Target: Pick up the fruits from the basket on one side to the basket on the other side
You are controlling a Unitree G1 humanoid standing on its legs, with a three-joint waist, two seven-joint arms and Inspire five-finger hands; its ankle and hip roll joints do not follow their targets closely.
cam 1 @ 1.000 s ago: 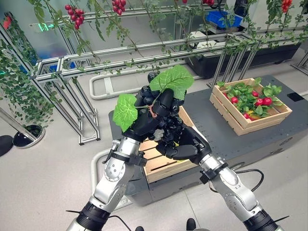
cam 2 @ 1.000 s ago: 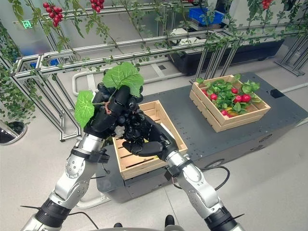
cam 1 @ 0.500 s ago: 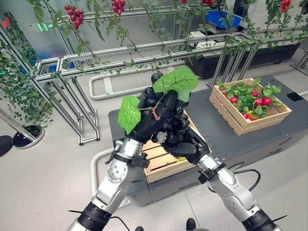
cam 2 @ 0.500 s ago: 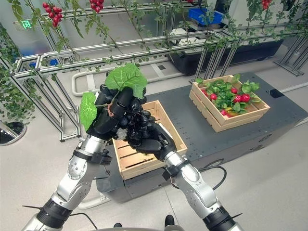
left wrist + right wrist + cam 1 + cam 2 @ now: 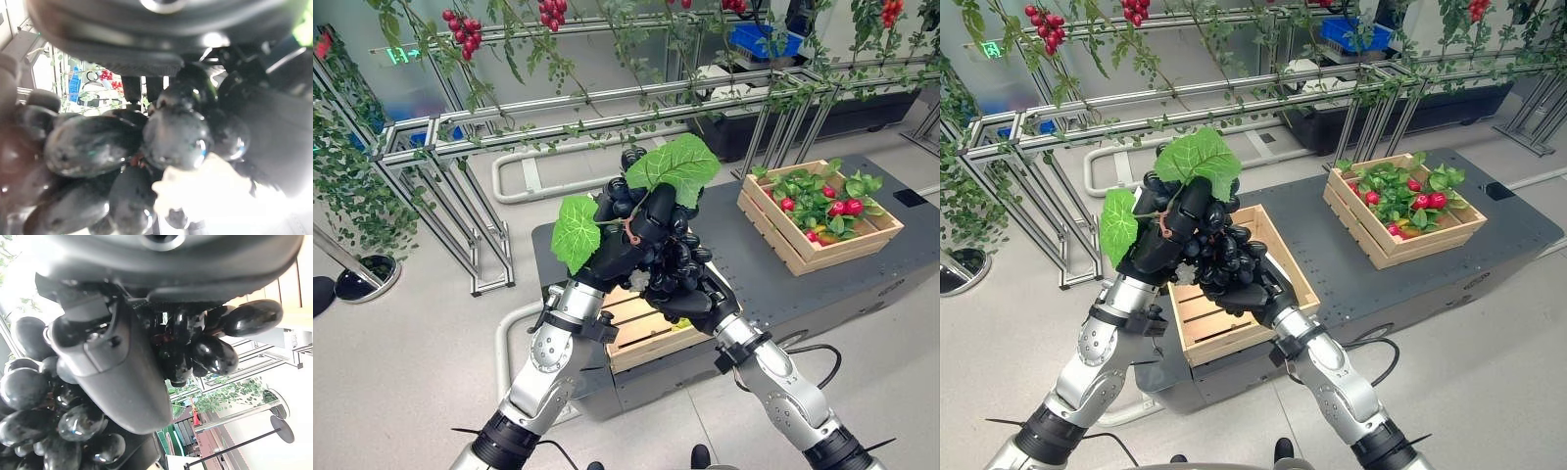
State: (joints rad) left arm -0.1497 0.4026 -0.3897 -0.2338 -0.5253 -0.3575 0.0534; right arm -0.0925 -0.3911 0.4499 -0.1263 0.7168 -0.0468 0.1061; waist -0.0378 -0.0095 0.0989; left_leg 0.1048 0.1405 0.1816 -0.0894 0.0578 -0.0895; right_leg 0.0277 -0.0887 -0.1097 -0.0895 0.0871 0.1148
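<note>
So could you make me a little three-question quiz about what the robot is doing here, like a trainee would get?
1. True or false: both the left hand and the right hand are on the bunch of black grapes.
2. The bunch is: A) held above the near crate, B) lying in the far crate, C) on the floor.
3. Fill in: the far crate holds green leaves and ___ fruits.

Key: 1 true; 2 A; 3 red.

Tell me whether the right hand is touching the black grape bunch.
Touching. The right eye view shows the right hand cupped under the black grape bunch, grapes resting against its fingers.
</note>
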